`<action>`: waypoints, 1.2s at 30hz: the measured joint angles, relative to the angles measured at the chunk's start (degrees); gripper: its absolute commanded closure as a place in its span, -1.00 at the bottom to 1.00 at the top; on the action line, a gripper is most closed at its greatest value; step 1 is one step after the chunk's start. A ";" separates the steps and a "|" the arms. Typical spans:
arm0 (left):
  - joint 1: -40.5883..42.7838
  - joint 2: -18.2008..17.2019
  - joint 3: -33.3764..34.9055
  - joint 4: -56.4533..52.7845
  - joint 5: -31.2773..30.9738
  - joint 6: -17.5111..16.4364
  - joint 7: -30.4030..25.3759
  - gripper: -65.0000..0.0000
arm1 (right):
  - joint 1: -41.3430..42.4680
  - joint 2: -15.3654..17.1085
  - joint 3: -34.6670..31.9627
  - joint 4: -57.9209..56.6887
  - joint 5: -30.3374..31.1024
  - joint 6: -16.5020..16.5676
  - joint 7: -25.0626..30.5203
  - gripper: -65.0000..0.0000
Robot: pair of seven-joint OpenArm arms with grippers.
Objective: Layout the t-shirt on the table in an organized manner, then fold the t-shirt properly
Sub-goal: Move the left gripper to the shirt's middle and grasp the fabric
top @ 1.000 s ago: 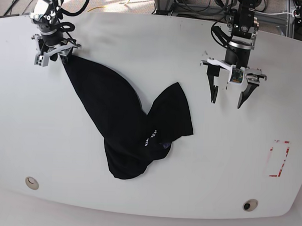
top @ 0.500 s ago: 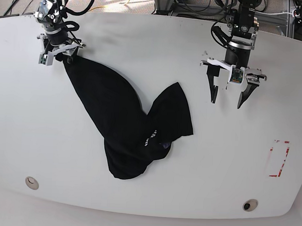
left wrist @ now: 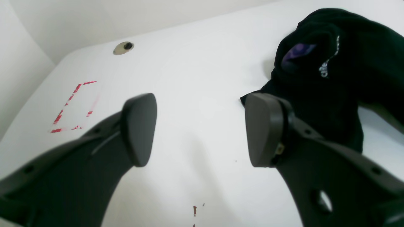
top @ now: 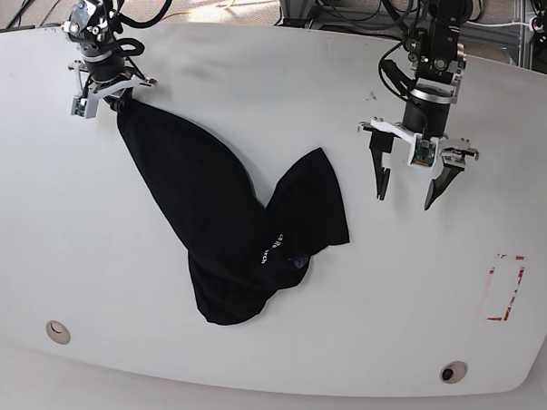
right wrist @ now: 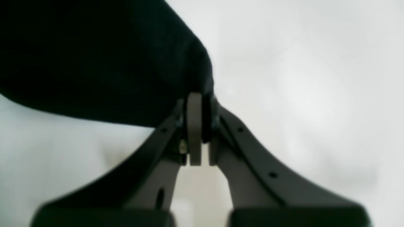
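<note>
Currently, a black short-sleeved cloth t-shirt [top: 227, 221] is seen lying crumpled on the large white smooth worktop [top: 261, 68] with rounded corners. It is stretched in a long band from the far corner on the base view's left down to a bunched heap near the middle, from which a second flap is folded up and to the right. Small white lettering [top: 270, 250] is shown near the heap, and in the left wrist view a purplish patch [left wrist: 298, 50] is visible beside that lettering at the neck.

One end of the shirt is clamped by the right gripper [top: 110, 96] at the far left of the base view. In the right wrist view its fingers [right wrist: 194, 126] are seen pressed together with black cloth pinched between them, the fabric hanging off to the upper left.

The left gripper [top: 409, 184] is held above bare worktop to the right of the shirt, well apart from it in the base view. Its fingers [left wrist: 139, 126] are spread wide with nothing between them, and they are pointed more forward than down.

A red tape rectangle [top: 504, 288] is marked near the worktop's right edge. Two small round holes are set near the front edge, one at the left [top: 57, 331] and one at the right [top: 451, 372]. A few reddish specks [left wrist: 194, 209] are visible on the surface in the left wrist view.
</note>
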 measured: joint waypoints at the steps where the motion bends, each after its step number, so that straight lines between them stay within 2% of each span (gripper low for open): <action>1: -0.76 0.15 0.07 -0.33 0.00 0.00 1.03 -0.29 | 0.00 0.02 0.00 0.00 0.00 0.00 -0.02 1.00; 4: -3.56 1.09 0.79 -1.73 0.00 0.26 4.46 -0.48 | 0.00 0.13 0.00 0.00 -0.04 0.00 -0.11 1.00; 9: -9.18 3.65 1.11 -5.40 -0.02 0.04 6.71 -0.80 | -0.02 0.13 0.00 0.00 0.00 0.02 -0.07 1.00; 14: -13.86 5.79 1.40 -10.27 -3.45 -0.07 10.45 -0.82 | 0.00 0.13 0.00 0.00 -0.04 0.48 -0.07 1.00; 25: -23.67 5.51 2.62 -22.23 -14.95 0.48 13.25 -0.82 | -0.11 0.11 0.00 0.00 -0.02 0.85 -0.07 1.00; 36: -27.17 5.73 6.86 -31.93 -19.23 0.44 13.35 -0.82 | -0.09 0.00 0.00 0.00 -0.02 0.85 -0.07 1.00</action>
